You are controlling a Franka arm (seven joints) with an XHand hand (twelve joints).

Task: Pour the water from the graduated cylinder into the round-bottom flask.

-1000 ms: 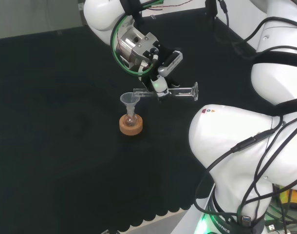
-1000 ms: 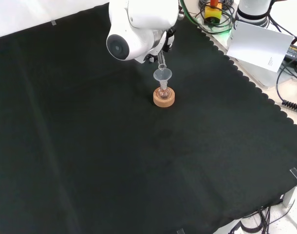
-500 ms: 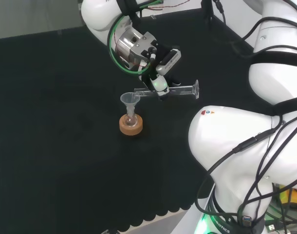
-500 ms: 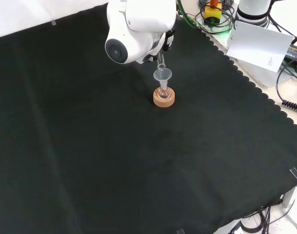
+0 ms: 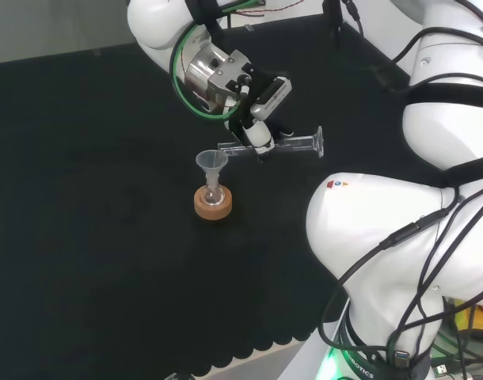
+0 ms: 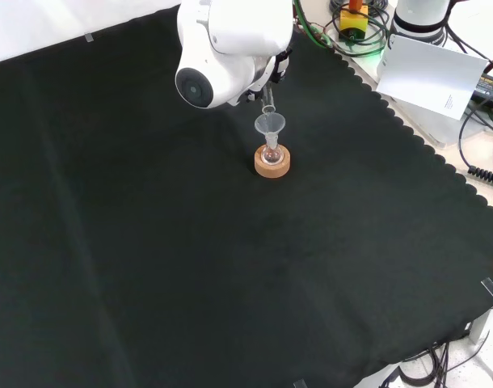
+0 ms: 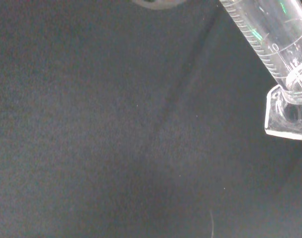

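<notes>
The hand [image 5: 259, 136] is shut on a clear graduated cylinder [image 5: 283, 146], held almost level above the cloth in the head view. Its mouth points left, just over the rim of a clear funnel [image 5: 211, 162]. The funnel sits in a small round-bottom flask [image 5: 214, 192] on a cork ring [image 5: 213, 203]. In the front view the cylinder's mouth [image 6: 268, 109] shows below the arm's big white link, right above the funnel [image 6: 270, 125], flask and cork ring [image 6: 271, 164]. In the wrist view the cylinder's printed scale and its base [image 7: 288, 111] are close up over black cloth.
The arm's white links [image 5: 400, 237] stand at the right of the head view. Beyond the cloth's scalloped edge in the front view lie a white sheet [image 6: 432, 73] and cables [image 6: 482, 145]. Black cloth [image 6: 190, 267] spreads around the flask.
The wrist has shifted slightly up and left in the head view, and the cylinder has kept its near-level tilt over the funnel. The flask and cork ring have not moved.
</notes>
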